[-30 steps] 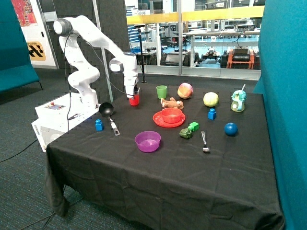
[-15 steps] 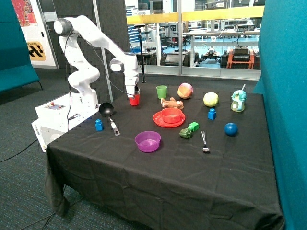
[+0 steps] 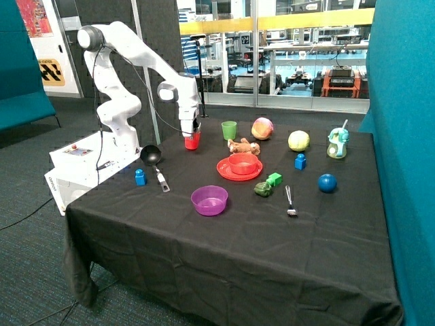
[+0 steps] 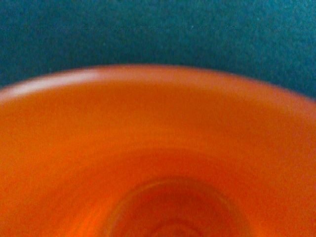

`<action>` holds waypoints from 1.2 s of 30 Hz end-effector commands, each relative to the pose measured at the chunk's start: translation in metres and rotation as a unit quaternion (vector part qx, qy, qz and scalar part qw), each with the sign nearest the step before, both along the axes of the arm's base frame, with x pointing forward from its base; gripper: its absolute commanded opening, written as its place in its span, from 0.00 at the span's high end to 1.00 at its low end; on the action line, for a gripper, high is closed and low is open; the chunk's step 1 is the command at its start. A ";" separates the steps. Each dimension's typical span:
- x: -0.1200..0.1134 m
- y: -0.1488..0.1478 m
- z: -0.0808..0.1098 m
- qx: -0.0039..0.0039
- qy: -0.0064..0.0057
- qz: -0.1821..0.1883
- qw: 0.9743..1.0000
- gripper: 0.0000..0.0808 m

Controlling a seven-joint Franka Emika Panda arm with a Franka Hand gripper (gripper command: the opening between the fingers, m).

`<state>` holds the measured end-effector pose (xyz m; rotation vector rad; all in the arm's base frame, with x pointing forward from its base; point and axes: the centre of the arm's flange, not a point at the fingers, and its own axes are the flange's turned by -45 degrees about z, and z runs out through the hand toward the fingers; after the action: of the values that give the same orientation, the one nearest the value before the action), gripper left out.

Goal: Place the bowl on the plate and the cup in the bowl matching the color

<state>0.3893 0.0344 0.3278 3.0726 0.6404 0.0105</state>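
Outside view: set apart, off one bench (image 3: pixel 170 238) corner, raised, facing the arm and the glass wall behind. Wrist view: pressed close, staring straight into the cup (image 4: pixel 163 163), rim nearly filling it. Shared: only that cup (image 3: pixel 192 141).

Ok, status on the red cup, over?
End effector shut on red cup, cup just above the tablecloth. Red bowl already on red plate. Green cup and toy dog near the path.
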 end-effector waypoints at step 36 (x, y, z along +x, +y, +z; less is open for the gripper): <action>0.177 -0.005 0.081 0.001 0.003 -0.081 0.997 1.00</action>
<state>0.5084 0.0327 0.3927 3.1106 0.4807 0.0058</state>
